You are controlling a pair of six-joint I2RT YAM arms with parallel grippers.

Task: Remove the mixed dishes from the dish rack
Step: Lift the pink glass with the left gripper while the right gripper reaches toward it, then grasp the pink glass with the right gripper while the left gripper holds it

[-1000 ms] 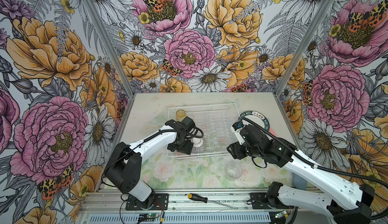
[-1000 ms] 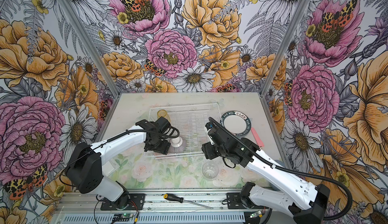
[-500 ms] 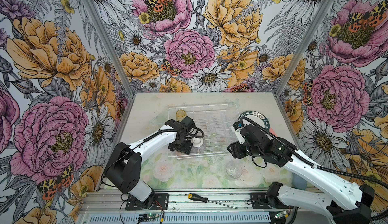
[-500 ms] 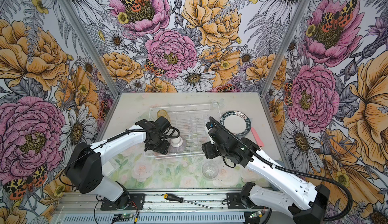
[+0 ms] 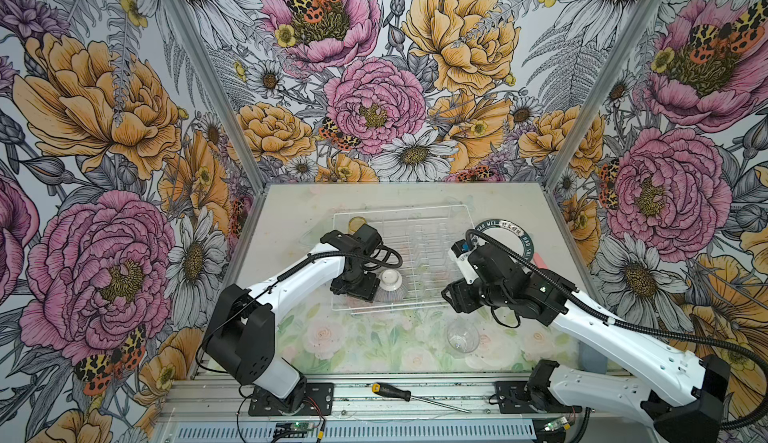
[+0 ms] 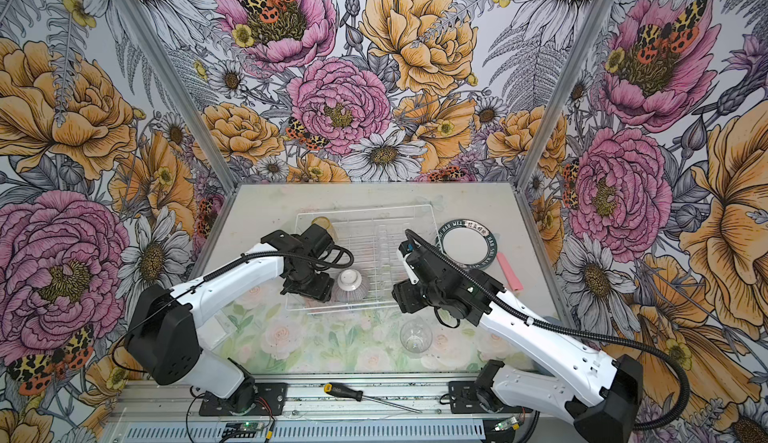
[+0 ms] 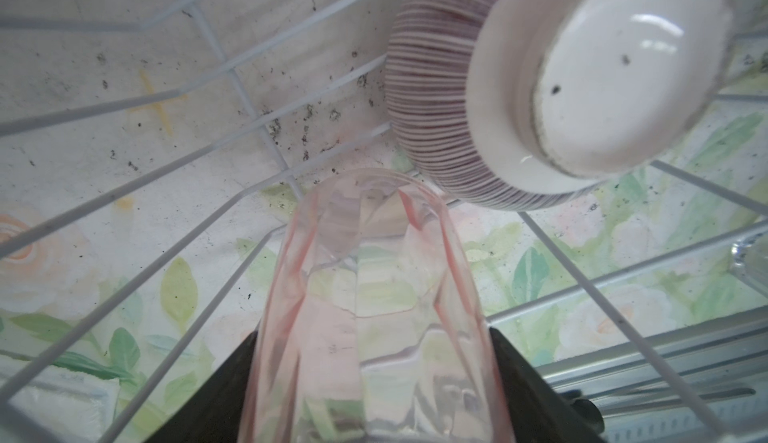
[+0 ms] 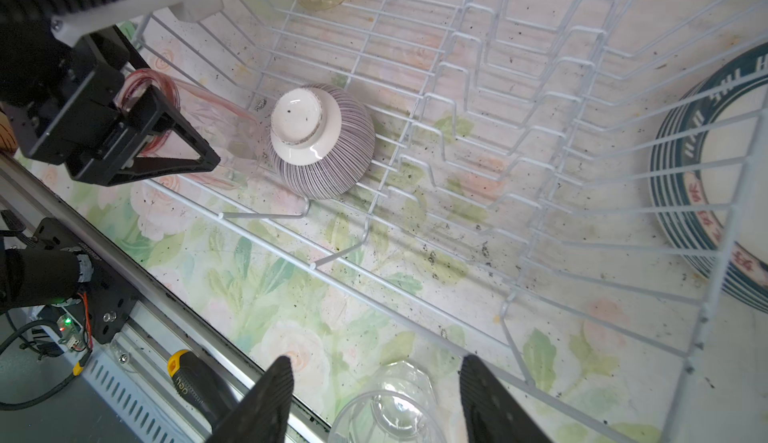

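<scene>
Left gripper [image 7: 372, 337]: clenched on the pink tumbler [image 7: 370, 274] — its 2 fingers [image 7: 224, 387] press the sides.
Pink tumbler: near-left corner of the dish rack [image 5: 432, 254], just beside the upturned bowl [image 8: 324, 146].
Right gripper [image 8: 376, 361]: jaws spread, grasping nothing — hovers above 1 clear tumbler [image 8: 386, 407] on the worktop [image 5: 374, 337] by its front edge, outside the rack.

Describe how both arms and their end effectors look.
The left arm and right arm have white shells, black joints and a black ribbed cable hose. The left end effector has black wedge-shaped fingers; the right end effector has black fingers with ribbed pads.
</scene>
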